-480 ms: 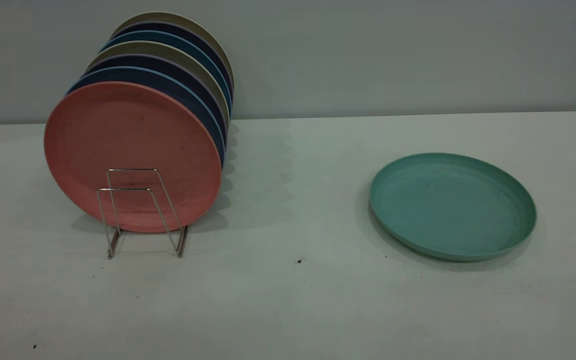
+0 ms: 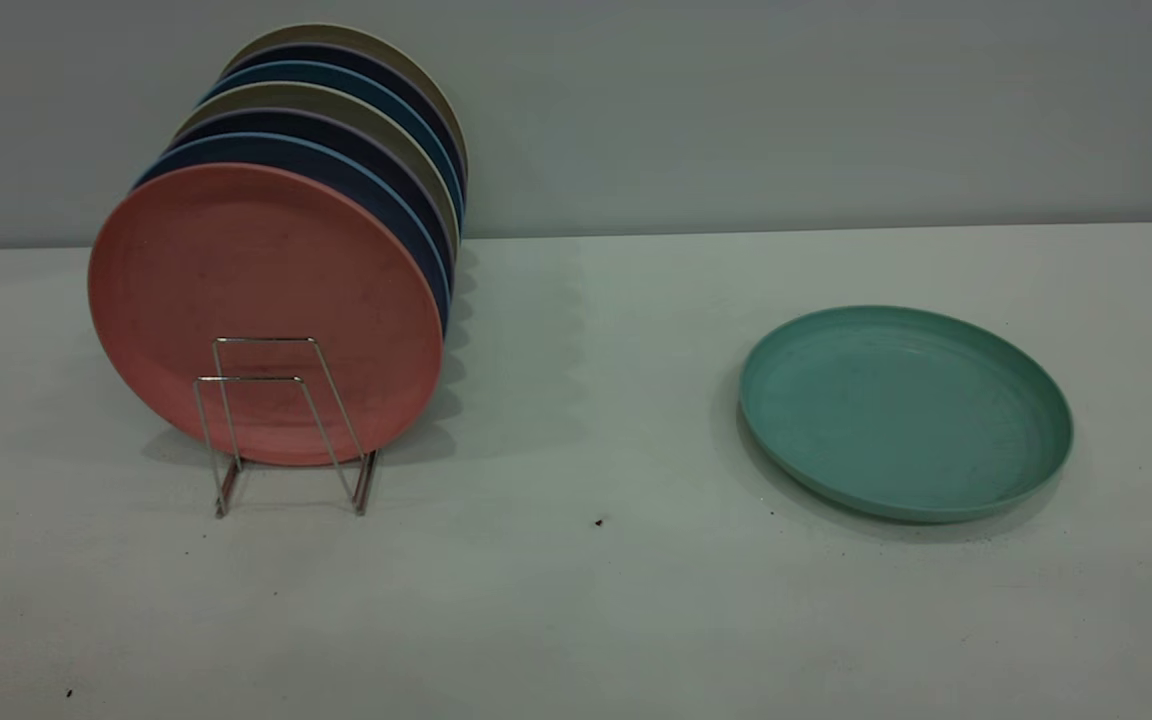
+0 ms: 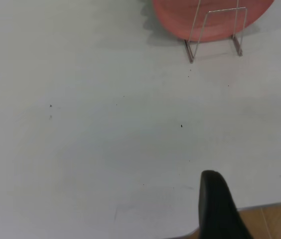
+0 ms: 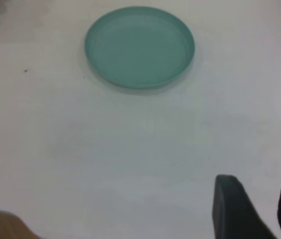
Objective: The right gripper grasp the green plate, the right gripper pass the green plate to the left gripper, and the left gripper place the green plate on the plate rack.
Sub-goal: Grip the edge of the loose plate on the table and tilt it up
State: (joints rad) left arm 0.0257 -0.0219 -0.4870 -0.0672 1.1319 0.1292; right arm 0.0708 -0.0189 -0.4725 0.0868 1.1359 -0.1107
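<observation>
The green plate (image 2: pixel 904 412) lies flat on the white table at the right, and also shows in the right wrist view (image 4: pixel 139 47). The plate rack (image 2: pixel 288 425) stands at the left, with its two front wire loops bare; it also shows in the left wrist view (image 3: pixel 215 31). Neither gripper shows in the exterior view. My right gripper (image 4: pixel 258 183) is open and empty, hanging over bare table well short of the green plate. My left gripper (image 3: pixel 259 209) is open and empty over the table's near edge, far from the rack.
A salmon-pink plate (image 2: pixel 256 290) stands at the front of the rack, with several dark blue, teal-blue and olive plates (image 2: pixel 356 140) upright behind it. The table (image 2: pixel 576 600) ends at a wall behind. Wooden floor (image 3: pixel 274 221) shows past the table's edge.
</observation>
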